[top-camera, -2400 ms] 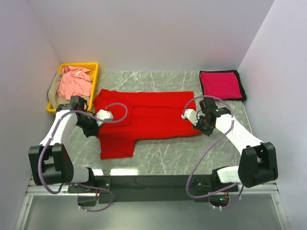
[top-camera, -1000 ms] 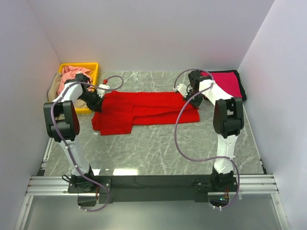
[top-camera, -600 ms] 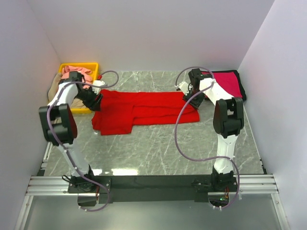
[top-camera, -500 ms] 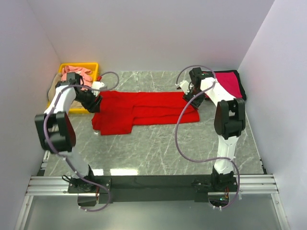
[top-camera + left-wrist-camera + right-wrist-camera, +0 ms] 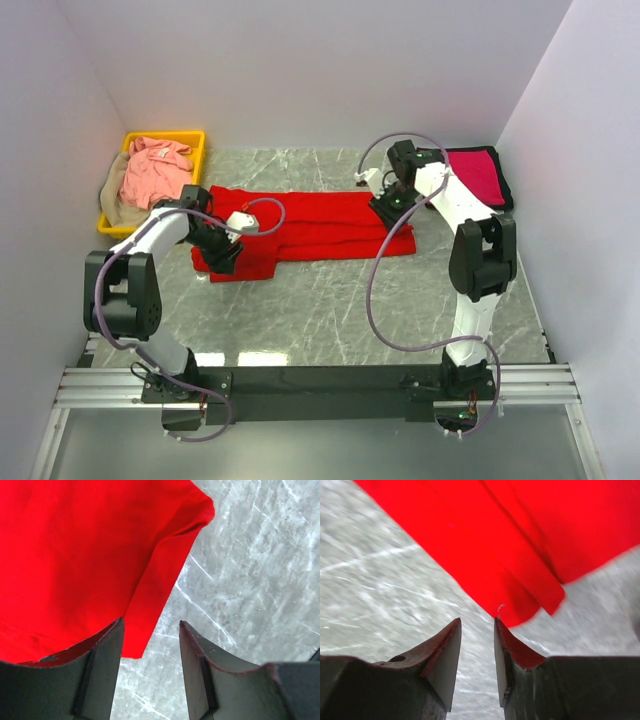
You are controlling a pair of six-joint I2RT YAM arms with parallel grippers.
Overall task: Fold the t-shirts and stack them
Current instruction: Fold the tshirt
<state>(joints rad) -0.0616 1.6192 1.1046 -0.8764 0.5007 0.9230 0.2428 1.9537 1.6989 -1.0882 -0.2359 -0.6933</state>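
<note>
On veined grey marble [image 5: 330, 310], red t-shirt [image 5: 320, 220], long folded band; left pincer [image 5: 151, 624] and right pincer [image 5: 476, 622] ajar, empty.

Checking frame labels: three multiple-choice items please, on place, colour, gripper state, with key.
1. The folded crimson-magenta t-shirt lies:
A. at the far right corner of the grey marble table
B. in the bin
C. at table centre
2. Colour of the topmost t-shirt in the yellow plastic bin?
A. green
B. salmon pink
C. blue
3. The left gripper is:
A. shut on cloth
B. open, empty
C. out of view
Key: 1 A, it lies far right; 2 B, pink cloth tops the heap; 3 B, table shows between its jaws.
</note>
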